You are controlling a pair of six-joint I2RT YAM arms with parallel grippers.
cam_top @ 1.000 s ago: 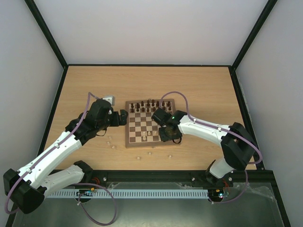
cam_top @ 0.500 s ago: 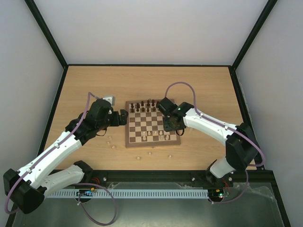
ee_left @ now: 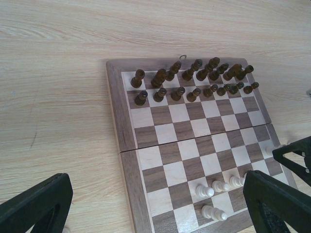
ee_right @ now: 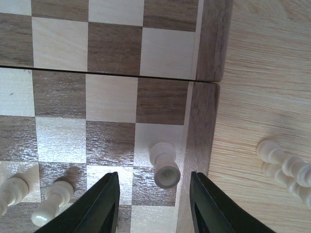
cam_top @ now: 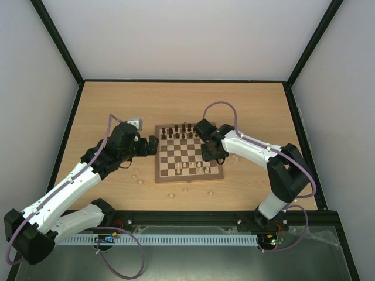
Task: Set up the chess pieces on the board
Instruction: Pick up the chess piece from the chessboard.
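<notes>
Top external: pale walls (cam_top: pixel 187 35) enclose the wooden tabletop (cam_top: pixel 258 105); my left gripper (ee_left: pixel 158 194) and right gripper (ee_right: pixel 154 194) flank the chessboard (cam_top: pixel 181 153), both spread.

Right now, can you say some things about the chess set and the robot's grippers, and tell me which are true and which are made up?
The dark brown wooden chess pieces stand on the square checked wooden board. True.
The right gripper squeezes a pale cream wooden piece. False: its fingers are apart and the piece stands free on the board.
The left gripper is open. True.
Every pale piece is on the board. False: loose pale pieces lie on the light wooden tabletop.
</notes>
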